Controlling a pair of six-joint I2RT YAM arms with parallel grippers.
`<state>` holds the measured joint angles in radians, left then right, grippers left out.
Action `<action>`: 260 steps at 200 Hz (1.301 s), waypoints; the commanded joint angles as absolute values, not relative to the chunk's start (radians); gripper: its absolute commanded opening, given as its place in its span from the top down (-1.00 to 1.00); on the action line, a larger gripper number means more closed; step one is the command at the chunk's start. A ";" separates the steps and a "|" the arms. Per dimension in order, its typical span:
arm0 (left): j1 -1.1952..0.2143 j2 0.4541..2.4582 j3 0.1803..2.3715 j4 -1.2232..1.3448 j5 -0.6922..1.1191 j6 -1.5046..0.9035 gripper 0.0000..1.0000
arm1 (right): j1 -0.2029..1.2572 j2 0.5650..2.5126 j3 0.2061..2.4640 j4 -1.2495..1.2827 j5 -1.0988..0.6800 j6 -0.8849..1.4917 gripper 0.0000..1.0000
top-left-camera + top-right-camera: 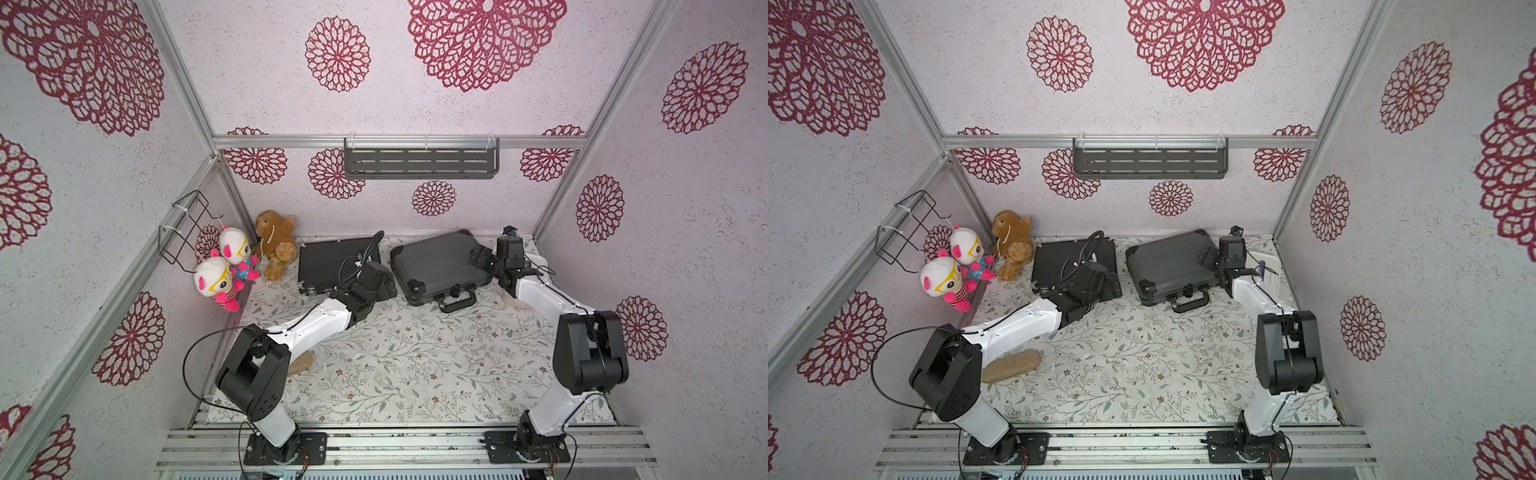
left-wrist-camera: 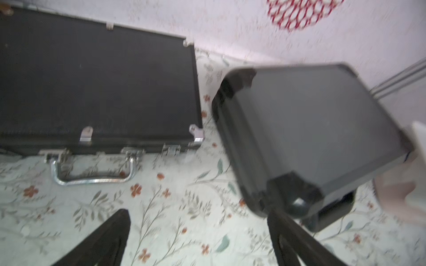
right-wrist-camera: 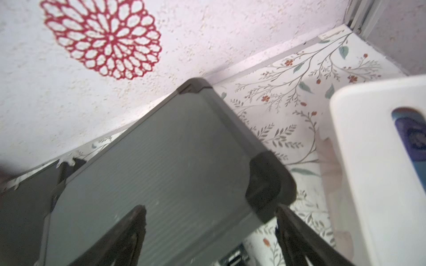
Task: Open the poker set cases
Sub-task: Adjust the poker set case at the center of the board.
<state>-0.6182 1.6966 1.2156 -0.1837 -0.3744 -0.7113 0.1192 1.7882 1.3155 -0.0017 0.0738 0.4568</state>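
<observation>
1. Both poker set cases are shut at the back of the worktop (image 1: pixel 415 353), near the back wall. The thin black case (image 1: pixel 328 262) is on the left. The grey case (image 1: pixel 436 262) is on the right, skewed, with its handle (image 1: pixel 457 304) towards the front.
2. Left jaws are spread wide and empty, well above the worktop in front of the gap between the cases. One fingertip (image 2: pixel 276 218) sits very near the grey case's black corner cap (image 2: pixel 297 191). A sideways move could clip it and spin the case.
3. Right jaws are spread with nothing clamped, at the grey case's right front corner (image 3: pixel 265 182): one finger over the lid, one past the edge. Prying there with the latches closed would likely drag or tip the whole case instead of lifting the lid.
4. The white tissue box (image 3: pixel 380 161) is just beside that corner. A shoved case or a swinging wrist could knock it.
5. The black case's silver latches (image 2: pixel 171 148) are small and the wrist view is smeared, so I can't tell if they're released. A missed latch means the jaws slip off and the case slides towards the plush toys (image 1: pixel 232 266).
6. The black case's hinge (image 2: pixel 110 25) faces the wall. The lid may hit the wall and drop back shut.
</observation>
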 commanded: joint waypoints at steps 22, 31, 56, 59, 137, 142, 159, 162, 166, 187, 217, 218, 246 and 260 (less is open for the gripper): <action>-0.593 1.887 1.461 -0.281 -0.264 -0.780 -0.94 | 0.091 1.990 1.573 -0.270 0.120 0.385 -0.80; -0.578 1.929 1.507 -0.292 -0.217 -0.790 -0.94 | 0.081 2.022 1.614 -0.286 0.117 0.379 -0.80; -0.529 2.047 1.575 -0.271 -0.094 -0.838 -0.94 | 0.062 2.098 1.701 -0.315 0.075 0.361 -0.80; -0.523 2.057 1.580 -0.265 -0.075 -0.844 -0.95 | 0.061 2.105 1.709 -0.318 0.065 0.355 -0.80; -0.477 2.245 1.727 -0.209 0.165 -0.878 -0.96 | 0.061 2.069 1.567 -0.205 -0.234 0.389 -0.79; -0.477 2.254 1.737 -0.213 0.176 -0.881 -0.93 | 0.061 2.065 1.554 -0.201 -0.244 0.392 -0.79; -0.483 2.276 1.757 -0.216 0.204 -0.893 -0.86 | 0.063 2.045 1.506 -0.179 -0.273 0.406 -0.78; -0.483 2.278 1.759 -0.215 0.208 -0.894 -0.85 | 0.064 2.041 1.495 -0.174 -0.277 0.408 -0.78; -0.485 2.281 1.763 -0.212 0.212 -0.895 -0.83 | 0.065 2.034 1.482 -0.165 -0.283 0.411 -0.78; -0.496 2.298 1.795 -0.210 0.219 -0.900 -0.75 | 0.074 1.991 1.406 -0.117 -0.306 0.432 -0.78; -0.509 2.347 1.886 -0.221 0.250 -0.908 -0.51 | 0.094 1.948 1.360 -0.100 -0.313 0.434 -0.78; -0.508 2.348 1.892 -0.222 0.251 -0.908 -0.50 | 0.094 1.947 1.359 -0.100 -0.314 0.434 -0.78; -0.515 2.417 2.009 -0.274 0.272 -0.905 -0.38 | 0.113 1.909 1.319 -0.078 -0.333 0.445 -0.78; -0.515 2.446 2.068 -0.309 0.285 -0.895 -0.34 | 0.125 1.887 1.299 -0.071 -0.327 0.446 -0.78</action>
<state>-0.4774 2.3596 1.9717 -0.3649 0.2054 -0.9024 0.0204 1.9575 1.3502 0.0460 -0.1352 0.3790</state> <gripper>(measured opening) 0.683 0.889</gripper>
